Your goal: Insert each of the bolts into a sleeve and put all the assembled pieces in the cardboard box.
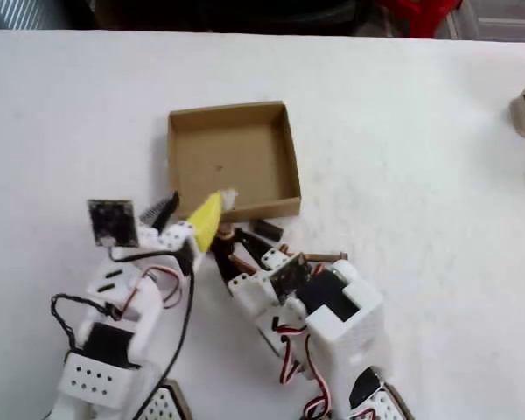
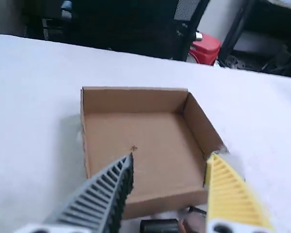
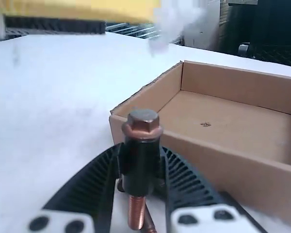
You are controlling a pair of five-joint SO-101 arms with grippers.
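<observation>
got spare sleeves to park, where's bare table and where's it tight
Bare: the table right of the cardboard box, beyond its far wall, to its left, and the box floor. Crowded: along its near wall, where the open left pincer, the right pincer gripping a sleeved bolt, a loose sleeve and a loose bolt sit.

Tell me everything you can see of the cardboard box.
The cardboard box is a shallow, square, open-topped tray of plain brown card with four low upright walls. Its bare floor carries one small dark speck. It sits flat on the white table, ahead of both arms. The open left hand hovers at its near wall; contact cannot be judged.
</observation>
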